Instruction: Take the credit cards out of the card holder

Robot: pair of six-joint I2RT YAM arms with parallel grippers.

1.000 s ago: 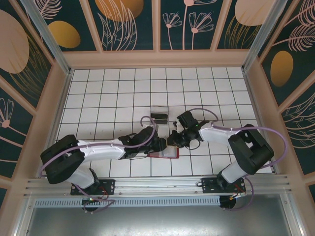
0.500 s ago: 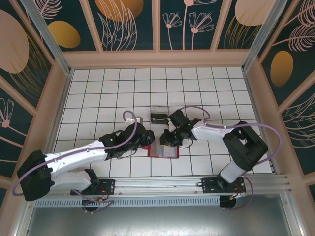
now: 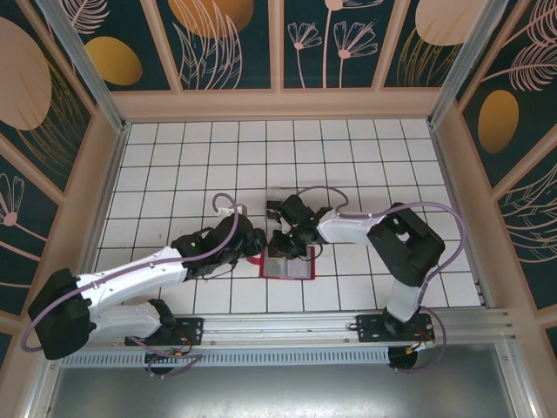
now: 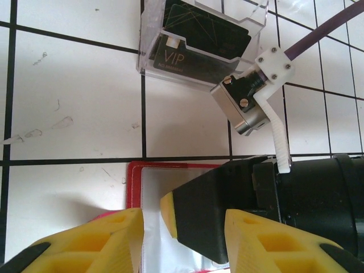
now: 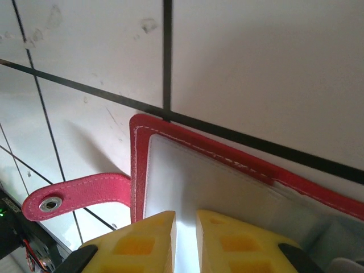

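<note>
The red card holder (image 3: 297, 270) lies open on the tiles, pale inner side up. Its red tab (image 5: 79, 195) sticks out to the side. My right gripper (image 5: 186, 239) points down onto the inner side (image 5: 216, 182), fingers almost together with only a slim gap and nothing visibly held. My left gripper (image 4: 182, 239) hovers open over the holder's red edge (image 4: 134, 182). A black finger (image 4: 216, 216) of the right gripper shows between its fingers. Dark credit cards (image 4: 207, 37) lie in the clear box (image 3: 280, 201). From above, both grippers meet at the holder's far-left corner.
The clear plastic box (image 4: 259, 17) stands one tile beyond the holder. The right arm's purple cable (image 4: 324, 34) and white bracket (image 4: 276, 62) hang near it. Wooden walls ring the white tiled table (image 3: 174, 174).
The left arm has swung its elbow down and left, and its gripper has backed left while its fingers spread wider. The right gripper has slid left across the holder.
</note>
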